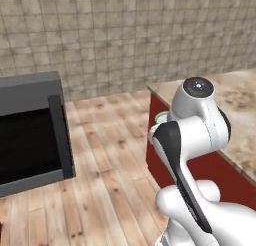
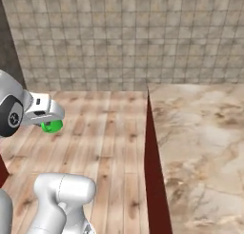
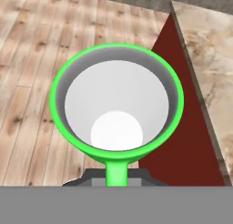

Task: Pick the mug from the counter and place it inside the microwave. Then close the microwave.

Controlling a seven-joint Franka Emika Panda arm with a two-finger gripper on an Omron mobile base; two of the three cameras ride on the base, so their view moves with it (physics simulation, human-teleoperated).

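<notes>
We see two base views look forward, down from behind arm (image 1: 195, 140), left and right; both share surface (image 2: 200, 147), wood floor (image 1: 110, 155). Hand view sits close above mug (image 3: 116, 104), looking into it.

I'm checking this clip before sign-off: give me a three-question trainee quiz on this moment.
1. True or false: the mug stands on the counter.
2. The mug hangs above: A the wood floor; B the counter; C the microwave.
3. Fill in: in the hand view the mug's inside looks ____.

Key: 1 false, the gripper holds it off the counter's edge. 2 A. 3 empty.
</notes>
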